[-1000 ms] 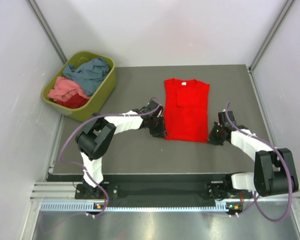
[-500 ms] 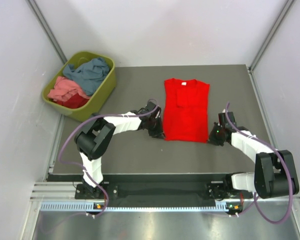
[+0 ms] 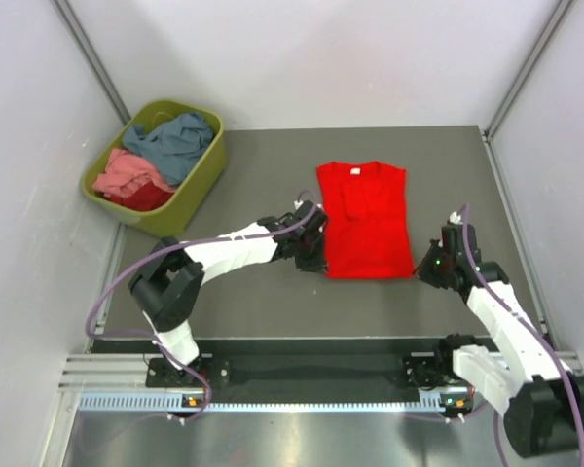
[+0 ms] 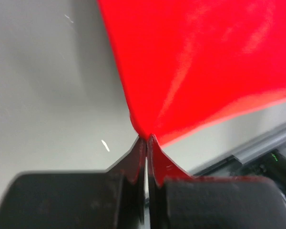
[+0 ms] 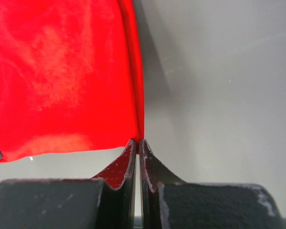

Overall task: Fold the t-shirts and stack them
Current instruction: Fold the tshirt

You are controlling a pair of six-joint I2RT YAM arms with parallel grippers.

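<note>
Left wrist view has the left end effector pressed together on the near left hem corner of the red t-shirt, with the cloth drawn to a peak at the tips. Right wrist view shows the right end effector pinching the near right corner the same way. Beyond them the shirt lies flat as a narrow rectangle mid-desk, collar at the far end. The other t-shirts sit in the olive tub. Both pinches look shallow, so a corner could slip free during a lift. Uneven arm travel would skew the fold.
</note>
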